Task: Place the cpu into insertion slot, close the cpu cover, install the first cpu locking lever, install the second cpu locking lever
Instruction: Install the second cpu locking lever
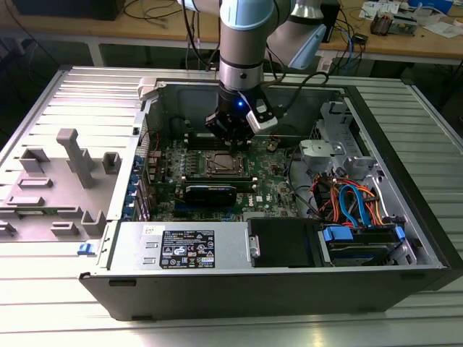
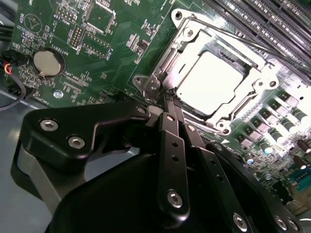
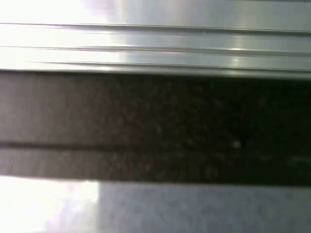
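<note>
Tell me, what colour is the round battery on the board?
Silvery, the round battery; second wrist view shows it best.

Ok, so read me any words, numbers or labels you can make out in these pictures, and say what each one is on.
Black label on the power supply box: white print, too small to read.
White sticker beside it: too small to read.
Circuit board: white markings, too blurred to read.
Nothing can be quoted.
</note>
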Motion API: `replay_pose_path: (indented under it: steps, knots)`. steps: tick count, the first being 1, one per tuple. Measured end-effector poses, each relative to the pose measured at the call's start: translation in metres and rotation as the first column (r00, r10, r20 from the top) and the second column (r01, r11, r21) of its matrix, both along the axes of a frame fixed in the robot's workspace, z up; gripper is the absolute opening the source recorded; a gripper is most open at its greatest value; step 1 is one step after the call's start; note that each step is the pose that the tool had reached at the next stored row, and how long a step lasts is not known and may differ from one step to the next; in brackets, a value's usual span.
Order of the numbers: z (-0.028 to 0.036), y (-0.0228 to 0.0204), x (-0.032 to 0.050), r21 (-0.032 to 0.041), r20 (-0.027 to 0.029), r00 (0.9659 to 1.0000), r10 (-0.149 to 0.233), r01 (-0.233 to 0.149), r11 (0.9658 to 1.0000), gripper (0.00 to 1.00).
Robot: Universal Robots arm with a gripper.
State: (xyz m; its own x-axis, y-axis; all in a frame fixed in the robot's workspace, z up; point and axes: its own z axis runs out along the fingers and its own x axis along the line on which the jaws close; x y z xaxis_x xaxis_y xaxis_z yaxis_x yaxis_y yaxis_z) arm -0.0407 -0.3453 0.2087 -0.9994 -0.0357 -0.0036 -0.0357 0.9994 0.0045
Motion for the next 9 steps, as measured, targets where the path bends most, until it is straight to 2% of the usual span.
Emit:
replay_pose_path:
  steps: [2,9]
  knots:
    - [0.0,-0.002,0.0,0.0,0.0,1.0,0.0,0.0,1.0,0.11]
    - [0.0,-0.0131,0.0,0.0001,0.0001,1.0,0.0,0.0,1.0,0.11]
